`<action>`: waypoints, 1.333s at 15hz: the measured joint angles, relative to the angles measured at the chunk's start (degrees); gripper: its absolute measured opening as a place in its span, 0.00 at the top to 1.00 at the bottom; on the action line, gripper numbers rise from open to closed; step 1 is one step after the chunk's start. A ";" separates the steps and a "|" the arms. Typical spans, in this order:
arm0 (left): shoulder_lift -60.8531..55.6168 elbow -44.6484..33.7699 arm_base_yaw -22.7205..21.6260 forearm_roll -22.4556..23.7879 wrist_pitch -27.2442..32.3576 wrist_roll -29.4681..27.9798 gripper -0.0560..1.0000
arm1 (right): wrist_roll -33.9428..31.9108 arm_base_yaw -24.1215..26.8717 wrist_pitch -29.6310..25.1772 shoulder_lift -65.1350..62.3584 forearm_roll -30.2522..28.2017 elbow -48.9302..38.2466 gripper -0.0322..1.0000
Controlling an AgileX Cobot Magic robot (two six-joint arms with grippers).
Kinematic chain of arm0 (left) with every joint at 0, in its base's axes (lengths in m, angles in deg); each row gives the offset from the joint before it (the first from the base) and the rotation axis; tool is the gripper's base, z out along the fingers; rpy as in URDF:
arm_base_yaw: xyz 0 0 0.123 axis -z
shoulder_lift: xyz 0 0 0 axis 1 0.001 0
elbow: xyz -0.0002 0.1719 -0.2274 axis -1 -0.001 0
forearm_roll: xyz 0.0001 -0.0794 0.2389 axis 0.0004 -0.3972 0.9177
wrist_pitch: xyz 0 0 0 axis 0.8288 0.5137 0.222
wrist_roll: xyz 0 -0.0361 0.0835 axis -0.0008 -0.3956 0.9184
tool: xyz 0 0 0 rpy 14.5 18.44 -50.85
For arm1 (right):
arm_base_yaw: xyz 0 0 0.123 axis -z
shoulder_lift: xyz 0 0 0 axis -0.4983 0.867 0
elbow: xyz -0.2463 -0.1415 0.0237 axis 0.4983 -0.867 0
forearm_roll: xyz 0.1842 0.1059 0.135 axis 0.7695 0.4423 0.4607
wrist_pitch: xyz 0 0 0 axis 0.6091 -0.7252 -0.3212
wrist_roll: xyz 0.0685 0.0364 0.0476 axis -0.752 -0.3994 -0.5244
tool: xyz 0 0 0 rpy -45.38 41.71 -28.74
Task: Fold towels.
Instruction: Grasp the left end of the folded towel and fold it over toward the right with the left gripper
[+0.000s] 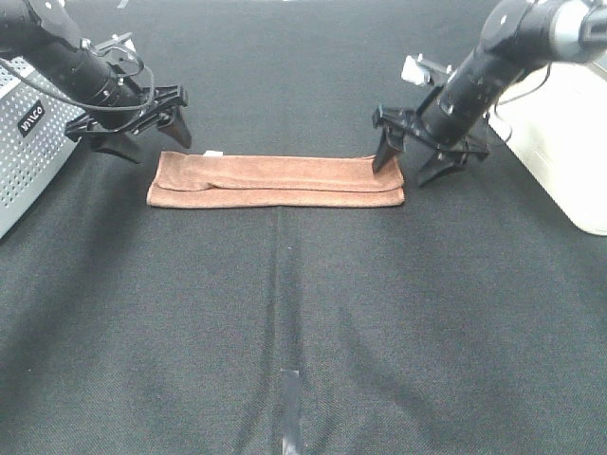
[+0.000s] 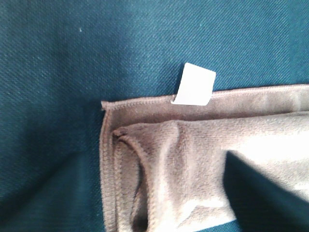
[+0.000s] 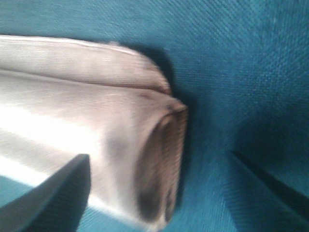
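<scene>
The brown towel [image 1: 275,180] lies on the black cloth folded lengthwise into a long narrow strip, its small white tag [image 1: 214,153] at the far left edge. My left gripper [image 1: 144,133] hovers open just behind the towel's left end, holding nothing. In the left wrist view the tag [image 2: 194,84] and the layered corner of the towel [image 2: 159,159] show, with one dark finger [image 2: 263,193] over the cloth. My right gripper [image 1: 411,159] stands open at the towel's right end, one finger at its edge. The right wrist view has the folded end of the towel [image 3: 96,116] between the spread fingers [image 3: 53,198].
A grey perforated basket [image 1: 28,142] stands at the left edge behind the left arm. A white bin [image 1: 560,142] sits at the right edge beside the right arm. A short strip of tape [image 1: 290,408] marks the near middle of the black table cover [image 1: 303,303].
</scene>
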 joint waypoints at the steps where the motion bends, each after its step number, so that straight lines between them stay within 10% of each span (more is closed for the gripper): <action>1: 0.11 0.00 0.00 0.17 0.40 0.00 0.18 | 0.11 0.00 -0.06 -0.69 -0.23 0.00 0.26; 8: 4.47 0.34 1.83 -0.06 -0.17 0.00 0.24 | 0.11 0.00 -0.11 -0.92 -0.80 0.11 0.26; 13: 5.21 0.57 2.35 0.63 -0.86 -1.38 0.88 | 0.11 0.00 -0.11 -0.92 -0.80 0.11 0.26; 20: -0.69 4.24 2.41 17.70 9.00 -2.86 0.88 | 0.11 0.00 -0.63 -1.83 -0.86 0.11 0.26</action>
